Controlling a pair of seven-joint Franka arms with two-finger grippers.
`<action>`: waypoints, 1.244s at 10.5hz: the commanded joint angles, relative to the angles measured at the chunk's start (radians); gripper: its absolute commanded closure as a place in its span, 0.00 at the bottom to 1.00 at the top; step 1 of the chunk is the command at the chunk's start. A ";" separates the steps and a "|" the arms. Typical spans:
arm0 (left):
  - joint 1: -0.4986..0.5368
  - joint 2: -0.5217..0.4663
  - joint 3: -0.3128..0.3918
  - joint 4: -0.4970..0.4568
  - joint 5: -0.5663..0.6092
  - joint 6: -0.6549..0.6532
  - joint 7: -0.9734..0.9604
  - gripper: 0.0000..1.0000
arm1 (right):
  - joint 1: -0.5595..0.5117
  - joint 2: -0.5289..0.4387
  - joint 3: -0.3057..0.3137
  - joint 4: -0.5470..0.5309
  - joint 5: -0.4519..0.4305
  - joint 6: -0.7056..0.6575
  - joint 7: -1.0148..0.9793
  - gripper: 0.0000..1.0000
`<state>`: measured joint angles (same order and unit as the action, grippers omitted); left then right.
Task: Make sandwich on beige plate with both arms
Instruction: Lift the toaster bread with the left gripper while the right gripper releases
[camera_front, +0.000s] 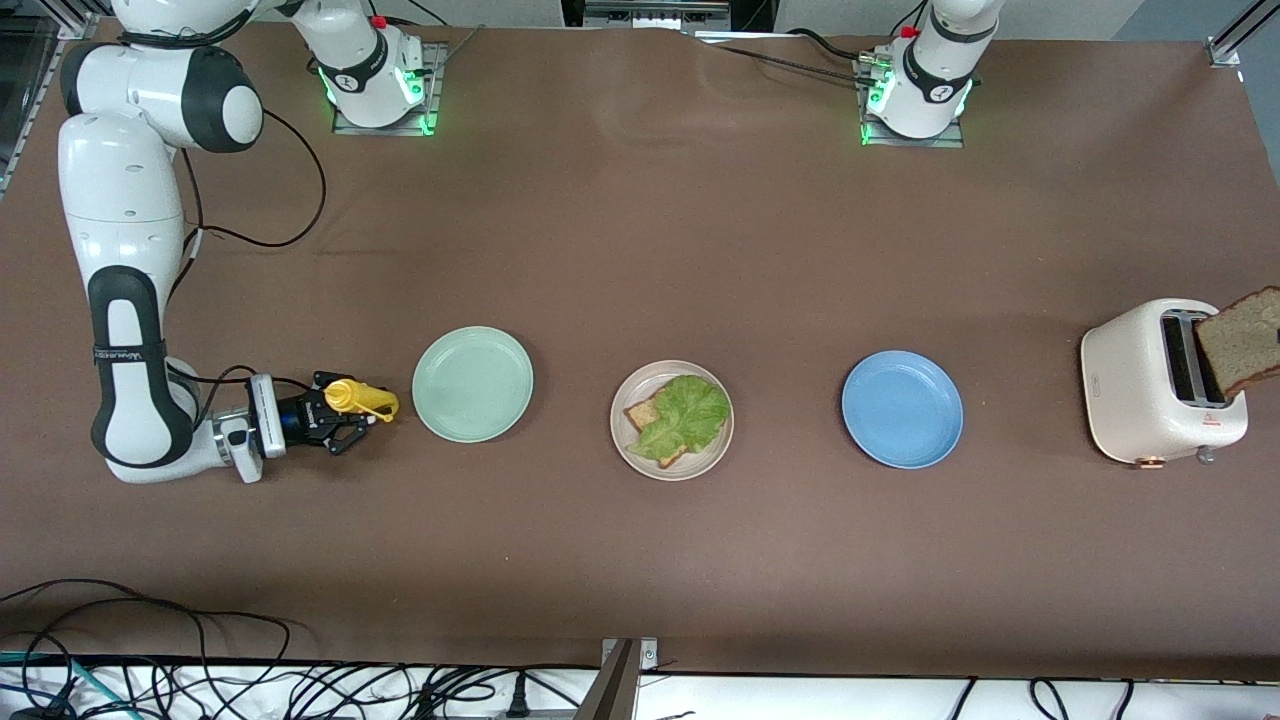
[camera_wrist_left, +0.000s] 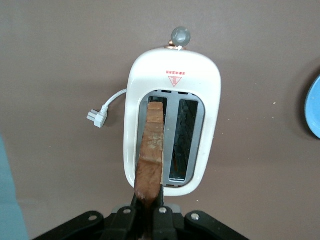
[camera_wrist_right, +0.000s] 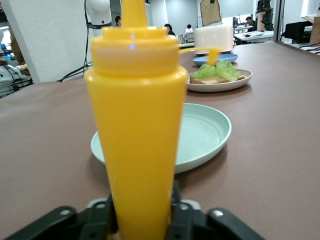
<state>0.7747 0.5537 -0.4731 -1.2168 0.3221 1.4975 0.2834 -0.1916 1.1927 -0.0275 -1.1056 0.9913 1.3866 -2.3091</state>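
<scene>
The beige plate (camera_front: 712, 455) sits mid-table and holds one slice of brown bread (camera_front: 643, 413) with a green lettuce leaf (camera_front: 685, 412) on top; it also shows in the right wrist view (camera_wrist_right: 220, 87). My left gripper (camera_wrist_left: 148, 201) is shut on a second bread slice (camera_wrist_left: 152, 150), held on edge just above one slot of the white toaster (camera_wrist_left: 172, 80). In the front view only that slice (camera_front: 1243, 340) shows above the toaster (camera_front: 1140, 385); the gripper itself is out of that view. My right gripper (camera_front: 345, 418) is opening around an upright yellow squeeze bottle (camera_front: 360, 399) (camera_wrist_right: 137, 125) beside the mint-green plate.
A mint-green plate (camera_front: 472, 383) lies toward the right arm's end, a blue plate (camera_front: 902, 408) between the beige plate and the toaster. The toaster's white plug (camera_wrist_left: 97, 118) lies on the brown table beside it. Cables run along the table's near edge.
</scene>
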 joint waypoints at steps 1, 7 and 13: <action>-0.006 -0.061 -0.034 -0.006 0.008 -0.045 0.010 1.00 | -0.011 0.013 0.008 0.016 0.020 0.008 -0.009 0.00; -0.020 -0.106 -0.270 -0.012 -0.150 -0.132 -0.453 1.00 | -0.006 -0.199 -0.176 -0.099 -0.113 0.065 0.032 0.00; -0.306 0.012 -0.291 -0.007 -0.375 0.088 -0.993 1.00 | 0.119 -0.743 -0.189 -0.440 -0.614 0.382 0.821 0.00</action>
<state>0.5026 0.5196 -0.7655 -1.2378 0.0203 1.5079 -0.6267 -0.1108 0.6016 -0.2135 -1.3681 0.4553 1.6898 -1.7003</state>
